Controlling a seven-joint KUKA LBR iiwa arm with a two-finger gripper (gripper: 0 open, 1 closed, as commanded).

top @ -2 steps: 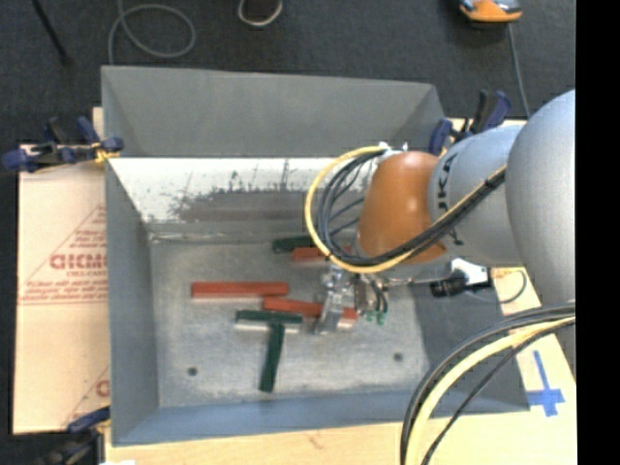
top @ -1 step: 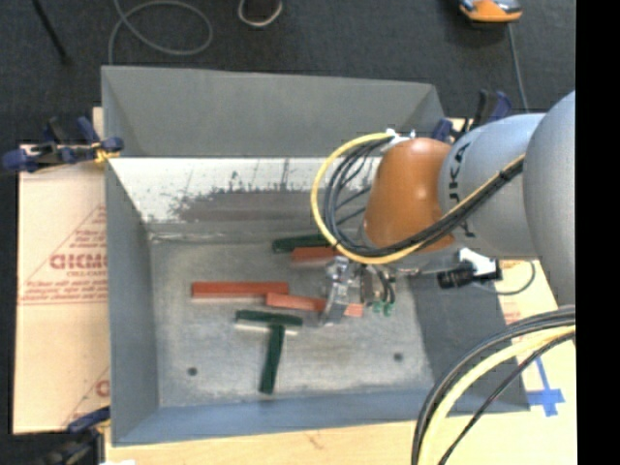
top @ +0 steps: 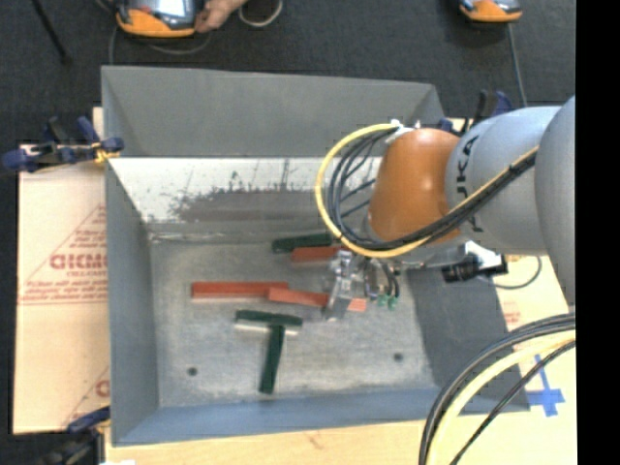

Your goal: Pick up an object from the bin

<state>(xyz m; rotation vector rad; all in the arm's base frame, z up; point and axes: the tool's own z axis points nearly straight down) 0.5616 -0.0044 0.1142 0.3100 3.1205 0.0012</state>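
Dark carpet (top: 320, 37) surrounds scuffed grey bin (top: 129, 260) holding loose sticks (top: 232, 291).

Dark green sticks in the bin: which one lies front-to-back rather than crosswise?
The dark green flat stick nearest the front wall; the middle green stick and back green stick lie crosswise.

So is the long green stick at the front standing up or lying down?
Lying down: the long dark green stick rests flat on the floor of the grey metal bin, and its whole length shows.
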